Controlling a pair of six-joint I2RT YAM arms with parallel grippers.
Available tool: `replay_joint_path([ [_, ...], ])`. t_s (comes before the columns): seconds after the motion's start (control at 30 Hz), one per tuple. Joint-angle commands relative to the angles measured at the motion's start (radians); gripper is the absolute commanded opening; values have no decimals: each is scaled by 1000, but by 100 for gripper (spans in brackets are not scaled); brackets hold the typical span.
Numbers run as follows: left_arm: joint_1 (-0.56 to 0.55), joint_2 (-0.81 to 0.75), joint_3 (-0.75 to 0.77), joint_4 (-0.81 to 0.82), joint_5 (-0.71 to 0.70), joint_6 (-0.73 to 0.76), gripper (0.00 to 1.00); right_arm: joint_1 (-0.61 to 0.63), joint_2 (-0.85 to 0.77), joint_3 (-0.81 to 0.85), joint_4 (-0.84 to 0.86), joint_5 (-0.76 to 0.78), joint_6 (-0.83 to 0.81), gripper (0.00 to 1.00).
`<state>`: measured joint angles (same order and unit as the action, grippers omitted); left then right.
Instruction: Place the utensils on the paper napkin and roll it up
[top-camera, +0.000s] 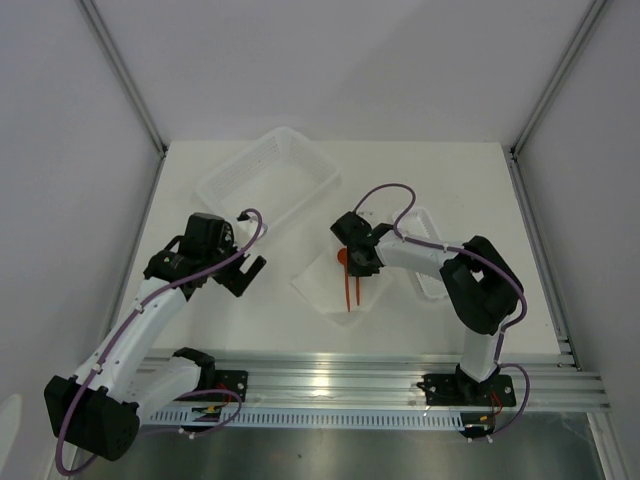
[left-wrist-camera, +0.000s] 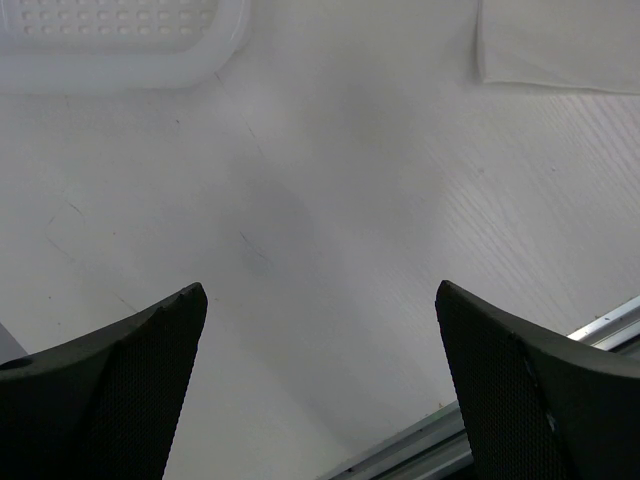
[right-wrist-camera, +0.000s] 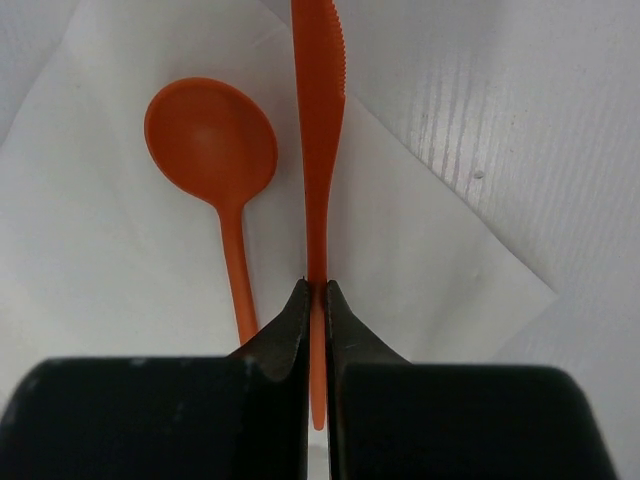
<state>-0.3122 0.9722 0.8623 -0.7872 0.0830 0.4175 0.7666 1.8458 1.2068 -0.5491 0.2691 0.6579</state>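
From above, your left fingers (top-camera: 250, 267) are spread wide apart over the bare worktop (top-camera: 250, 325). They hold nothing. The big white basket (top-camera: 270, 180) lies near them, farther back. Your right fingers (top-camera: 358, 265) are over the paper napkin (top-camera: 322, 285), which lies near the middle of the worktop. You can see orange utensils (top-camera: 350, 290) on the napkin there. A narrow white tray (top-camera: 428, 218) lies just to the right of the napkin, partly under your right arm.

In the left wrist view, the left fingers (left-wrist-camera: 130, 390) stand far apart with only worktop (left-wrist-camera: 330, 220) between them. A corner of the basket (left-wrist-camera: 120, 60) shows at the top left. A corner of the napkin (left-wrist-camera: 560, 45) shows at the top right.

In the right wrist view, the right fingers (right-wrist-camera: 300, 315) are pressed together on the thin handle of the orange knife (right-wrist-camera: 320, 150). The knife points away from you, over the napkin (right-wrist-camera: 100, 260). You cannot tell if its tip touches the paper. The orange spoon (right-wrist-camera: 212, 140) lies flat on the napkin, just left of the knife. Bare worktop (right-wrist-camera: 520, 130) shows to the right.
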Motion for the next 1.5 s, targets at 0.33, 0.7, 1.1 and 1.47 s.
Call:
replay_joint_path([
  [0.33,-5,-23,-11,22,23,-16,99,26,35,66,-12,-4,-26,0],
  [0.7,-5,-18,-13,25,26,-14,99,-9,69,126,-31,-65,-58,0],
  [1.1,-5,-10,-9,23,31,-14,100,-7,73,126,-81,-74,-29,0],
  [1.47,-5,-12,-11,23,37,-11,99,-13,104,169,-137,-157,58,0],
])
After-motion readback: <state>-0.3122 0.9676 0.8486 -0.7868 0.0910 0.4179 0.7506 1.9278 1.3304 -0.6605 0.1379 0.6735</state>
